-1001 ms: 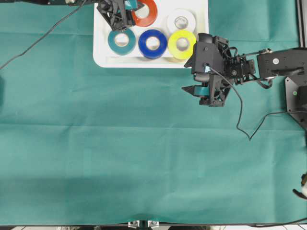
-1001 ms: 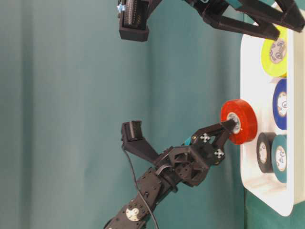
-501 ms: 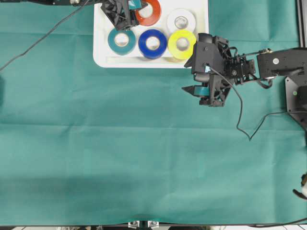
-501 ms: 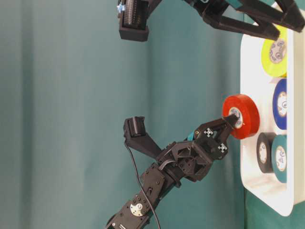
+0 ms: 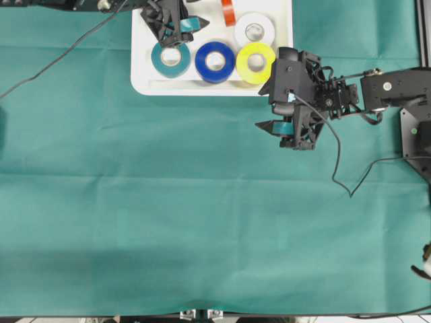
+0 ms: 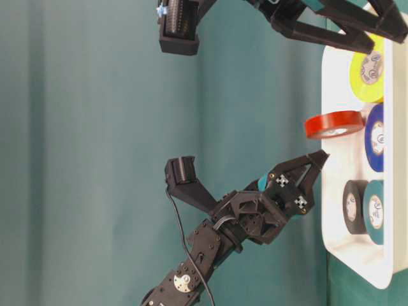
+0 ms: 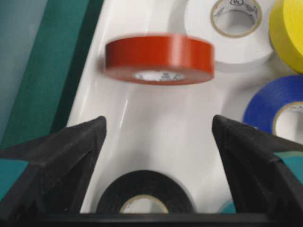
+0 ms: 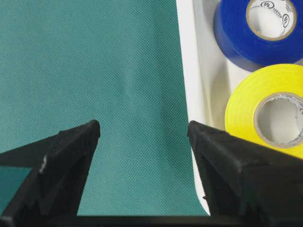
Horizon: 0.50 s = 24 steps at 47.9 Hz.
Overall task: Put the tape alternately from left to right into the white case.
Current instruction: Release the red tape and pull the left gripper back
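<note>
Tape rolls are seen inside the white case (image 5: 141, 67), which lies at 12 o'clock on the green cloth (image 5: 202, 215). Teal (image 5: 170, 58), blue (image 5: 215, 61) and yellow (image 5: 255, 62) rolls lie flat along its near edge, white (image 5: 254, 29) beyond them. The red-orange roll (image 7: 158, 58) is tipped on edge, blurred, free of the left gripper (image 7: 158, 142), whose jaws are spread. The black roll (image 7: 144, 196) lies beneath it. The right gripper (image 8: 144, 142) is held wide apart over cloth between 1 and 2 o'clock.

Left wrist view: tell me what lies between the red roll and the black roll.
Only bare white case floor lies between the red roll and the black roll, seen in the left wrist view.
</note>
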Each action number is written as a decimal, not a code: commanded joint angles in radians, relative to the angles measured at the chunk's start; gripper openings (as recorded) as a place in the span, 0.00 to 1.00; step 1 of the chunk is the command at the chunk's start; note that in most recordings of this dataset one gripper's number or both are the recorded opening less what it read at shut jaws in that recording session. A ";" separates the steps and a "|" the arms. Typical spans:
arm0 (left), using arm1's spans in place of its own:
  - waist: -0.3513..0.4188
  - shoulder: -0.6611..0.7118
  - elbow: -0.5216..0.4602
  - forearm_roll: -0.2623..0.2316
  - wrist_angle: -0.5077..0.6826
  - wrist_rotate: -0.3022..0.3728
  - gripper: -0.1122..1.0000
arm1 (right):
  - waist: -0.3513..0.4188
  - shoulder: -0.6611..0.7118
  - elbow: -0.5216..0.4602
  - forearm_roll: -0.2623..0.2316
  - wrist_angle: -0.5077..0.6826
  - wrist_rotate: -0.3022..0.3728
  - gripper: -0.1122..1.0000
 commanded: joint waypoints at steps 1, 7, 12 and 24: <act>0.000 -0.046 0.009 0.002 -0.005 0.000 0.78 | 0.002 -0.009 -0.008 -0.002 -0.008 0.003 0.86; -0.002 -0.060 0.021 0.002 -0.005 -0.002 0.78 | 0.002 -0.009 -0.008 -0.002 -0.008 0.003 0.86; -0.006 -0.071 0.037 0.002 -0.003 -0.003 0.78 | 0.002 -0.009 -0.008 -0.002 -0.008 0.003 0.86; -0.051 -0.117 0.095 0.000 0.000 -0.006 0.78 | 0.002 -0.009 -0.008 -0.002 -0.008 0.003 0.86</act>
